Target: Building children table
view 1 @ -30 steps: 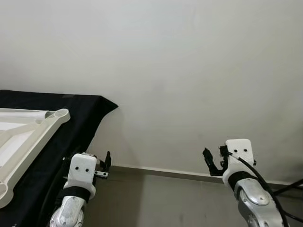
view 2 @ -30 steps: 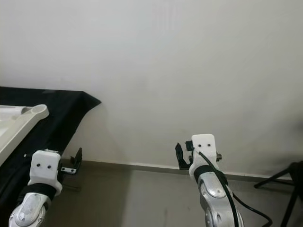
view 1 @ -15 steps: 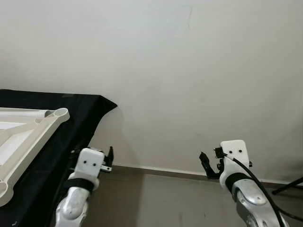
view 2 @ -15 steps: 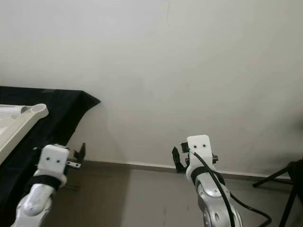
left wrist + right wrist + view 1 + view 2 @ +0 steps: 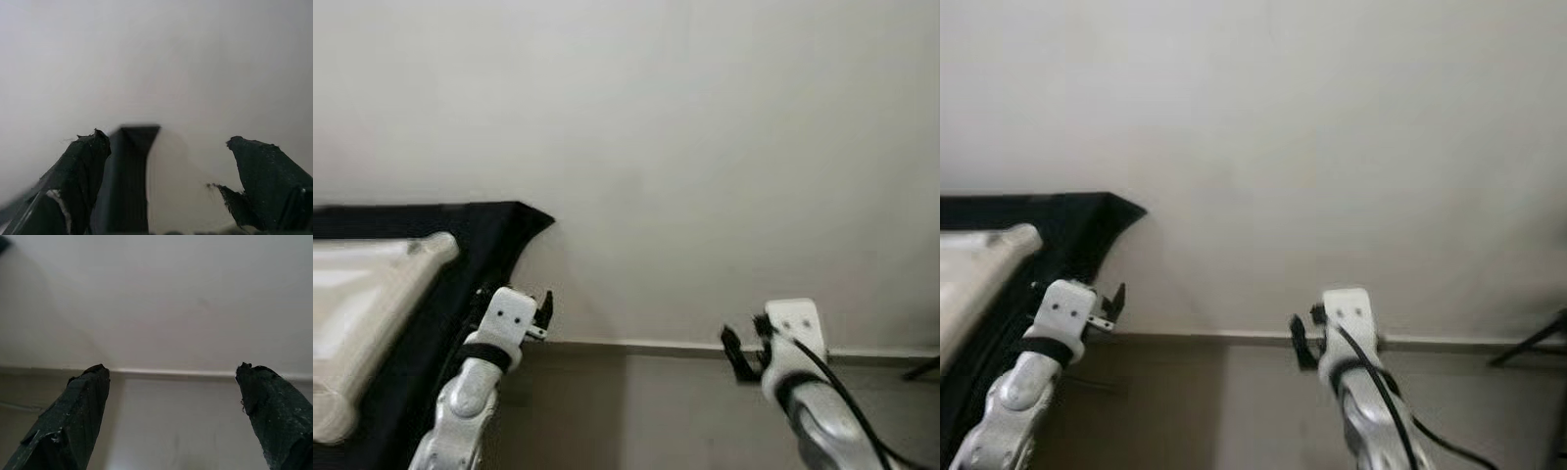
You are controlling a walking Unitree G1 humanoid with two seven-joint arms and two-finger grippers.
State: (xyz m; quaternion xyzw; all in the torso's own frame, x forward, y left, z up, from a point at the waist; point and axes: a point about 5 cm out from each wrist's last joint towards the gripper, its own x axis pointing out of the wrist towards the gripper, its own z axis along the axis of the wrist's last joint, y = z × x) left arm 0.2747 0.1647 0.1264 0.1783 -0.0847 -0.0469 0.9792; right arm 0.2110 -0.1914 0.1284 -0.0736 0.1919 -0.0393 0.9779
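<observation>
White plastic is what catches the eye first: the children table's frame (image 5: 367, 294), lying on a black cloth (image 5: 460, 259) draped over the tabletop, off to the outer side of the left pincer (image 5: 541, 311) and a little above it. That pincer hangs just beside the cloth's hanging edge, not touching the frame, and its wrist view shows the two black fingers (image 5: 80, 166) spread wide with nothing between them, pointing toward the cloth corner and the pale wall (image 5: 705, 147). The right pincer (image 5: 736, 351) is well apart from the frame, held low in front of the skirting line where wall meets floor (image 5: 1234, 401); its fingers (image 5: 83, 401) are likewise spread and empty, facing bare wall.

From where I stand, the job looks barely under way or paused. One pale piece with a round socket at its corner (image 5: 435, 245) rests flat on the cloth, and I can't make out any legs fitted or lying nearby; the head views are blurred. Neither pincer holds a part, so fetching and fitting the remaining pieces seems to be all still ahead.
</observation>
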